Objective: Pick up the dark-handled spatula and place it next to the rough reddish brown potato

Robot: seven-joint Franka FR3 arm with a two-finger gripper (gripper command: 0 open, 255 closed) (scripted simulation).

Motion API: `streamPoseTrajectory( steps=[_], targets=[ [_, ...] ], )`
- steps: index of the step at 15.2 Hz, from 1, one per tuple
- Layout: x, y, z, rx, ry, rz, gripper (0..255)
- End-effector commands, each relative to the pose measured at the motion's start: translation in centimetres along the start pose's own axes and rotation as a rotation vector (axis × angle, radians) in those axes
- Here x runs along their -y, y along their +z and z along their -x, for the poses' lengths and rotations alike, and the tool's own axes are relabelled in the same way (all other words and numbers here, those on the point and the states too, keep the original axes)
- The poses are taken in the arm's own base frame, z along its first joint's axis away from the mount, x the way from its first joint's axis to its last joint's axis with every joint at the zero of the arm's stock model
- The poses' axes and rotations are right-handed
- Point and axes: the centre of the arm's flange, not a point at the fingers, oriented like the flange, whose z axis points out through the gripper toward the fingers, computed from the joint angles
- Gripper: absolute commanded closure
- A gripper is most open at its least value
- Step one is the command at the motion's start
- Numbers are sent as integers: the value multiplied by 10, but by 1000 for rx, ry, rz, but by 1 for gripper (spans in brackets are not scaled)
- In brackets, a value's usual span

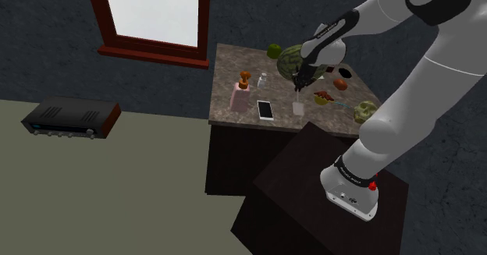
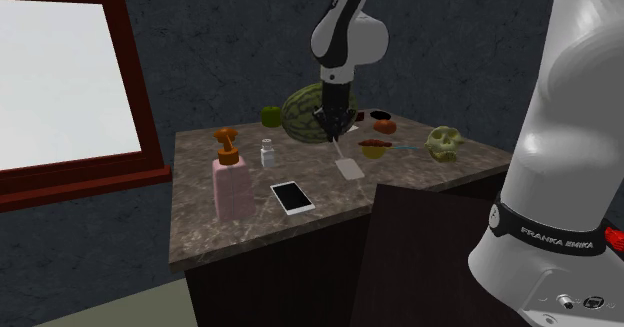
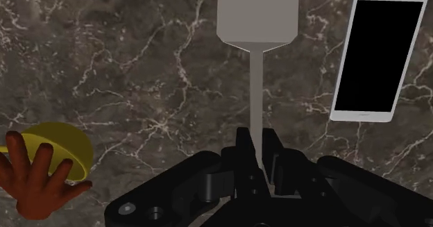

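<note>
My black gripper is shut on the spatula's handle end, which is hidden between the fingers. Its thin grey shaft runs away from the fingers to a pale flat blade over the dark marble counter. In the second exterior view the gripper stands in front of the watermelon, with the blade low over the counter top. The reddish brown potato lies to that view's right of the gripper, near the back. The shoulder view has the gripper, blade and potato.
A white phone lies beside the blade. Nearby are a yellow bowl with a brown hand figure, a pink soap dispenser, a small bottle, watermelon, green apple and skull.
</note>
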Motion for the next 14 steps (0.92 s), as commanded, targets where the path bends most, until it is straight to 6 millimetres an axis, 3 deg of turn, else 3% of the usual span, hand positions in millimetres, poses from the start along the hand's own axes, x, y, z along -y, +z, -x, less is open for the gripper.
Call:
streamPoseTrajectory(
  steps=[1, 2, 14],
  targets=[
    [1, -10, -1, 1, 0, 0, 255],
    [1, -11, -1, 1, 0, 0, 255],
    [-130, -6, -90, 1, 0, 0, 255]
  ],
)
